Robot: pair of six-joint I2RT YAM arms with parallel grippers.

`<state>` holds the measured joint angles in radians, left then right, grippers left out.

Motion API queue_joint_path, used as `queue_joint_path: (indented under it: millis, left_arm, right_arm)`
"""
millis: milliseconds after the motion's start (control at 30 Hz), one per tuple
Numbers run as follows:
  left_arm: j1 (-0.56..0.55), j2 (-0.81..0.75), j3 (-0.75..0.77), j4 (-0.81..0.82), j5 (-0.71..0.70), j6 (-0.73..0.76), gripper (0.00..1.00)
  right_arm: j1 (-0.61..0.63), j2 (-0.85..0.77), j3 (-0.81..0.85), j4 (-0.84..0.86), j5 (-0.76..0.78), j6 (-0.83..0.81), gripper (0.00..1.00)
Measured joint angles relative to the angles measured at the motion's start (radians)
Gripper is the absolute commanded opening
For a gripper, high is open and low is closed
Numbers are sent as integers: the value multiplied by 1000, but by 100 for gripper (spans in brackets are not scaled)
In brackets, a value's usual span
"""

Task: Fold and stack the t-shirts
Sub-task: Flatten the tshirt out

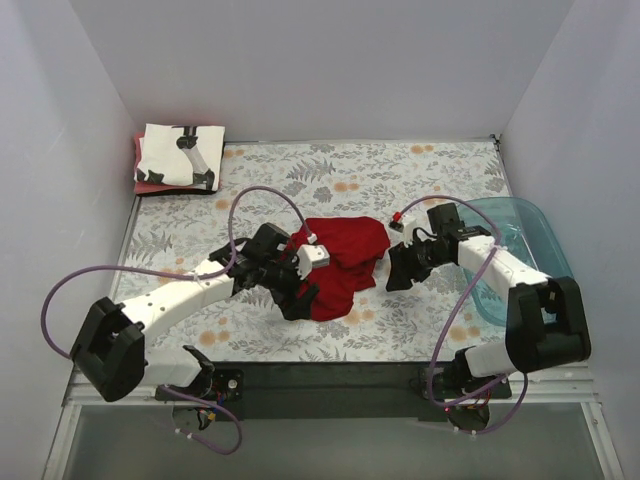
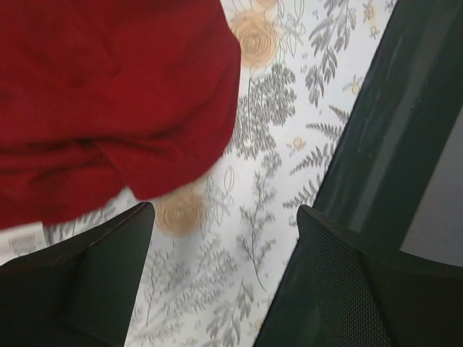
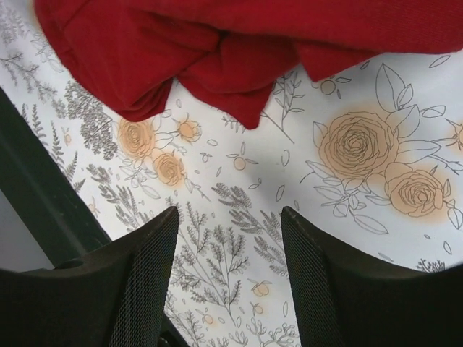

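Shirt [image 1: 340,262], dark red, lies bunched between left gripper [image 1: 300,288] at its edge and right gripper [image 1: 396,270] just beside, both gaping empty.

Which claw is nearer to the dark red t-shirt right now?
Left. The left claw is open right at the left edge of the dark red t-shirt. The right claw, also open, is off its right edge, with bare tablecloth between.
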<state>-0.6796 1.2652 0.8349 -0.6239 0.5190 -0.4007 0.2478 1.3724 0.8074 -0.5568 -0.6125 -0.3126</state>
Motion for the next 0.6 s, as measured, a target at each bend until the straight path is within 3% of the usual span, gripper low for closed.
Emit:
queue_joint_path:
  millis: [167, 467, 600]
  left_arm:
    - [-113, 93, -5, 146, -84, -8, 76]
    - [-233, 231, -45, 309, -229, 5, 73]
    - [-250, 293, -49, 363, -289, 21, 57]
  right_arm:
    - [3, 140, 6, 50, -8, 42, 66]
    - [76, 216, 15, 200, 2, 132, 69]
    - [116, 261, 43, 249, -3, 155, 68]
